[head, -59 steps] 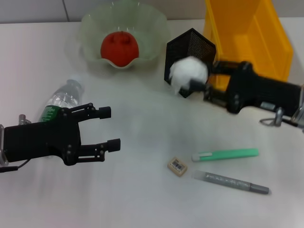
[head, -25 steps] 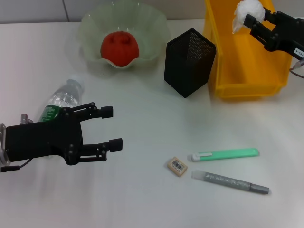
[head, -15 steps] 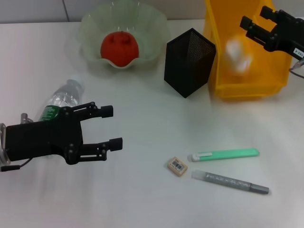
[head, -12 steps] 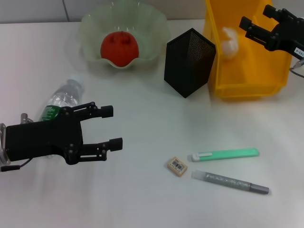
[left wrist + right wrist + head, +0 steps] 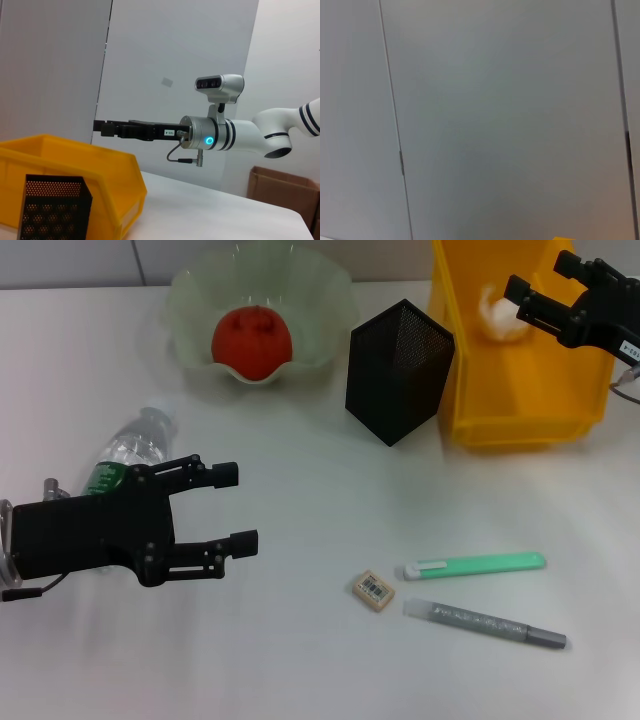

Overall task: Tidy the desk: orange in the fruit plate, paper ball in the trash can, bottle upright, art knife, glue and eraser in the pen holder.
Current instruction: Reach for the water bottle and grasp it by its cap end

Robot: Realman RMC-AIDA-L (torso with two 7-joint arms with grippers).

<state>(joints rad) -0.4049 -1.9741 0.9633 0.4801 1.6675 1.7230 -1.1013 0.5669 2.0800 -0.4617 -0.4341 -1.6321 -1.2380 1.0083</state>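
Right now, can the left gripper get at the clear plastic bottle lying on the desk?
Probably yes. The left gripper is open and hovers beside the clear plastic bottle, which lies on its side partly under the arm, with nothing between them.

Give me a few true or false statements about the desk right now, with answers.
1. The red-orange round fruit sits in the pale-green scalloped bowl. True.
2. The clear plastic water bottle stands upright. False: it lies on its side.
3. The crumpled white paper wad is inside the yellow plastic bin. True.
4. The small beige eraser is in the black mesh cup. False: it lies on the desk.
5. The right tool is shut on the wad. False: it is open above the bin.
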